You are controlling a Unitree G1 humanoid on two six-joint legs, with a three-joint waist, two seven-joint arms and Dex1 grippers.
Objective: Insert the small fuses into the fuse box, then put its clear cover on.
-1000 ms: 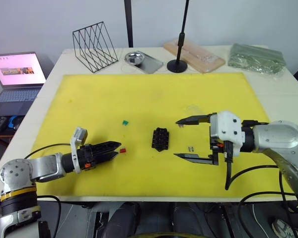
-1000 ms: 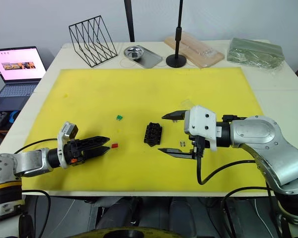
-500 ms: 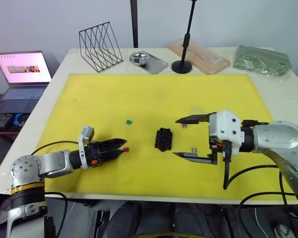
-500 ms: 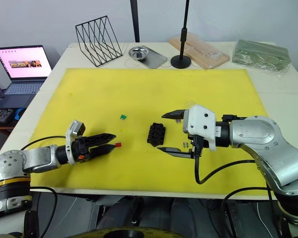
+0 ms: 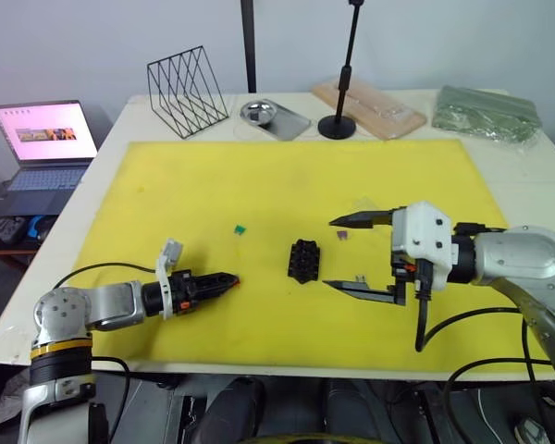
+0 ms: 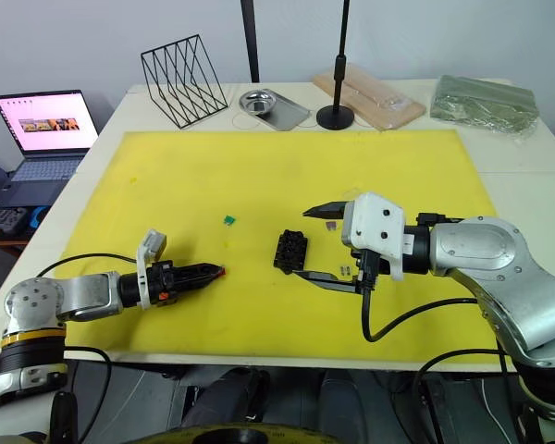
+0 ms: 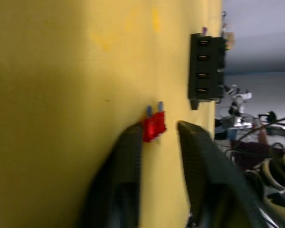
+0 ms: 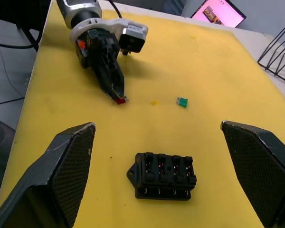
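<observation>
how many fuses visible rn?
4. Red fuse between the left tool fingers; green fuse behind it; purple fuse and clear fuse by the right tool.

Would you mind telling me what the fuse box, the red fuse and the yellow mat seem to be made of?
The fuse box looks like moulded black plastic with a dull sheen along its slotted top. The red fuse seems to be glossy, perhaps translucent, plastic with two small metal blades. The yellow mat looks matte and soft, possibly foam or rubber; its faint dents suggest that.
</observation>
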